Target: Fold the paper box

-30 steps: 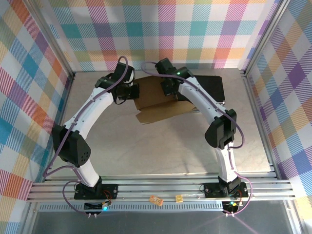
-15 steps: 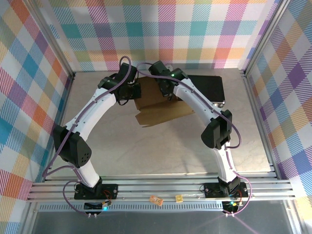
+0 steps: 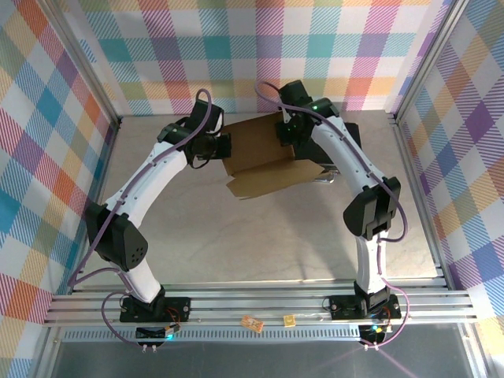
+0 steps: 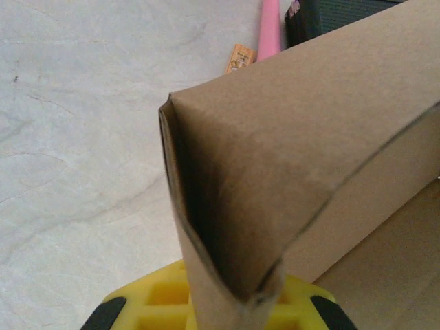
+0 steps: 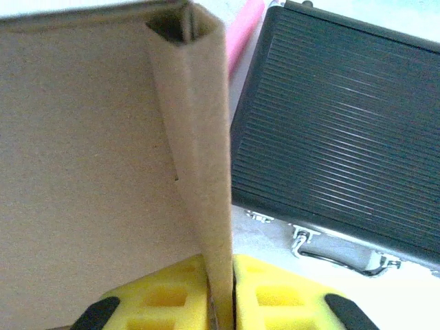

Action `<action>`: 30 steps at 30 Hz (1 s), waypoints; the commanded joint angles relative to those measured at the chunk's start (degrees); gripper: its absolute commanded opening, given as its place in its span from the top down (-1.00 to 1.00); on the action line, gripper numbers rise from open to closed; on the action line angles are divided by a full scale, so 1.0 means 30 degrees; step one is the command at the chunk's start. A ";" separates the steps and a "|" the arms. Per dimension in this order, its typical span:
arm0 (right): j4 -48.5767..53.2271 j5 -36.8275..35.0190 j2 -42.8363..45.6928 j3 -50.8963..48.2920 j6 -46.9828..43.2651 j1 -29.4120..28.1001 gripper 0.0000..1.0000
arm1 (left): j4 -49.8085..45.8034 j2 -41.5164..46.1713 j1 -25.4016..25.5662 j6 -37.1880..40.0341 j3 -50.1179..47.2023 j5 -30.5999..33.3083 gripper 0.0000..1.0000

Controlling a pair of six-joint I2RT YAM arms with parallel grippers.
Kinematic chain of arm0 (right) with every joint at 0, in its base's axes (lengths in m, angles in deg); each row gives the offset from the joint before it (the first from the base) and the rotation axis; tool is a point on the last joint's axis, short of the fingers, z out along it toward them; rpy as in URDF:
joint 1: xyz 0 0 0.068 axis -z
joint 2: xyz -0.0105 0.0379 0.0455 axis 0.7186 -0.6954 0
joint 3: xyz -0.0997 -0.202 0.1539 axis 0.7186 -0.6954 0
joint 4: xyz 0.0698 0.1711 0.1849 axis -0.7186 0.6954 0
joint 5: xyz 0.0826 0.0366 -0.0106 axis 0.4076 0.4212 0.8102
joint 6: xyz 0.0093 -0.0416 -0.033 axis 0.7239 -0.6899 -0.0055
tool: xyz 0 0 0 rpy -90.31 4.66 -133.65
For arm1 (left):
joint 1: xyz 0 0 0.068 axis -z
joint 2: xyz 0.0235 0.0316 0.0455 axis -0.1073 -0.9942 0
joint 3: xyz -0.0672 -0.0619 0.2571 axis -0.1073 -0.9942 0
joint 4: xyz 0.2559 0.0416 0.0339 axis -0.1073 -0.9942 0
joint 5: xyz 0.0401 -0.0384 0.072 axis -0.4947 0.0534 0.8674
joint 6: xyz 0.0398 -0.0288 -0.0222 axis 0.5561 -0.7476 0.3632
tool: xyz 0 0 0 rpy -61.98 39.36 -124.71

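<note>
Rightward the right arm (image 3: 340,161) and the paper box (image 3: 264,157) are shifted since the earlier frame, at the far middle of the tabletop (image 3: 236,244). One thin side wall each is pinched by the closed left pincer (image 4: 237,302) and right pincer (image 5: 221,292). The cardboard is judged light, stiff and easily creased; the doubled walls are best held.

black ribbed case (image 5: 337,130), pink tube (image 5: 244,31)

Left arm (image 3: 150,185): rises from its base and bows toward the left end of the paper box (image 3: 260,153). Left gripper (image 3: 219,146) sits at that end wall, yellow pads (image 4: 161,302) closed with the folded wall pinched between them.

Right arm (image 3: 350,169): elbow right of the box, forearm angled in to its far right corner. Right gripper (image 3: 288,135) clamps the right wall, with one of its pads (image 5: 275,289) flat against each face.
</note>
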 commanded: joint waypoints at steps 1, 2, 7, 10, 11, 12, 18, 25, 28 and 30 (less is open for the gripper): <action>-0.1617 0.1807 0.0478 -0.0014 -0.0359 0.0163 0.66 | -0.0455 0.0377 0.0204 0.1098 0.0567 -0.1925 1.00; -0.1677 0.1883 0.0449 -0.0015 -0.0415 0.0290 0.63 | -0.0424 0.0396 0.0176 0.1125 0.0567 -0.2019 1.00; -0.1859 0.2734 0.0219 0.0155 -0.0784 0.0784 0.52 | -0.0363 0.0450 0.0146 0.1182 0.0528 -0.2127 1.00; -0.1771 0.3053 -0.0013 0.0348 -0.0890 0.0992 0.51 | -0.0364 0.0446 0.0116 0.1184 0.0519 -0.2060 1.00; -0.1771 0.3237 -0.0042 0.0338 -0.0914 0.1063 0.51 | -0.0364 0.0454 0.0073 0.1184 0.0523 -0.2056 1.00; -0.1720 0.3329 -0.0050 0.0341 -0.0975 0.1053 0.51 | -0.0386 0.0454 0.0062 0.1184 0.0563 -0.2054 1.00; -0.1368 0.3088 0.0443 -0.0641 -0.1321 0.1053 0.52 | -0.0539 0.0381 -0.0001 0.1155 0.0611 -0.1834 1.00; -0.1545 0.0882 0.1152 -0.2015 -0.1935 0.0938 0.78 | -0.0506 0.0307 -0.0001 0.1096 0.0682 -0.1874 1.00; -0.1307 -0.0368 0.1065 -0.1999 -0.2076 0.0735 0.88 | -0.0569 0.0263 -0.0001 0.1023 0.0801 -0.1848 1.00; -0.1127 -0.1327 0.0979 -0.1931 -0.2121 0.0545 0.99 | -0.0644 0.0271 -0.0001 0.0981 0.0881 -0.1779 1.00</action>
